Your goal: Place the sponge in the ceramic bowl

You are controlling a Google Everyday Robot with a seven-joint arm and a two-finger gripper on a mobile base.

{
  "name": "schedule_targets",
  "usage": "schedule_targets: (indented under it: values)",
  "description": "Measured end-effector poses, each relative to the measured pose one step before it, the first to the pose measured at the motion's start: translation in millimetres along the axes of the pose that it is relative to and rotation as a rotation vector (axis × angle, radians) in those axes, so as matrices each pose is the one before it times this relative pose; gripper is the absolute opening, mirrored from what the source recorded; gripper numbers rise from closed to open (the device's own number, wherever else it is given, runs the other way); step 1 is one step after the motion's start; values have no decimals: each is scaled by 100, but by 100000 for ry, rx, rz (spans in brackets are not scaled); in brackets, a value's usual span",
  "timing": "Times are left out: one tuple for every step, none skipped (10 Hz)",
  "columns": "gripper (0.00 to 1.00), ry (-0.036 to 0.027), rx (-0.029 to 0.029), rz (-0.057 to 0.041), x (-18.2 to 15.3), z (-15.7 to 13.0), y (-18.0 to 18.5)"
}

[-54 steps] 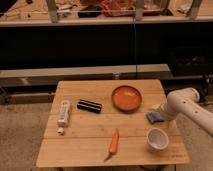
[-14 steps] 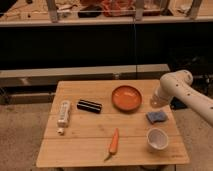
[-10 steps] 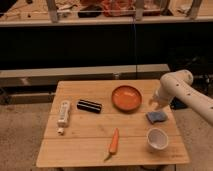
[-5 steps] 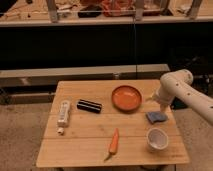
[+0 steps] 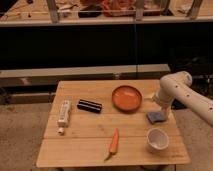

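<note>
The sponge (image 5: 155,117) is a small blue-grey pad lying flat on the wooden table (image 5: 85,147), near its right edge. The ceramic bowl (image 5: 127,98) is a shallow orange dish, to the left of the sponge and farther back. My white arm reaches in from the right and bends down between the two. Its gripper (image 5: 159,104) hangs just above and behind the sponge, close to the bowl's right rim. Nothing lies in the bowl.
A white cup (image 5: 157,140) stands in front of the sponge at the table's front right. An orange carrot (image 5: 114,143) lies front centre, a black oblong case (image 5: 89,105) mid-left, and a white tube (image 5: 64,111) at the left. Shelving stands behind the table.
About five seconds ago the arm was lower, over the sponge; it then rose and pulled back. Over the last second it has kept moving slowly. The sponge has stayed on the table.
</note>
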Motion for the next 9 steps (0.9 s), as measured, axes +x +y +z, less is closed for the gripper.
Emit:
schedule_targets:
  values:
    - [80, -206, -132, 93, 177, 692, 862]
    - [80, -36, 76, -237, -23, 258, 141]
    - [80, -260, -77, -145, -137, 78, -23]
    - [80, -166, 61, -107, -71, 157, -16]
    - [80, -179, -155, 47, -58, 760, 300]
    - [80, 74, -458, -221, -34, 780, 366]
    - [80, -46, -380, -324, -106, 505, 239]
    - [80, -10, -290, -455, -84, 153, 101]
    - [80, 43, -499, -599, -128, 254, 188]
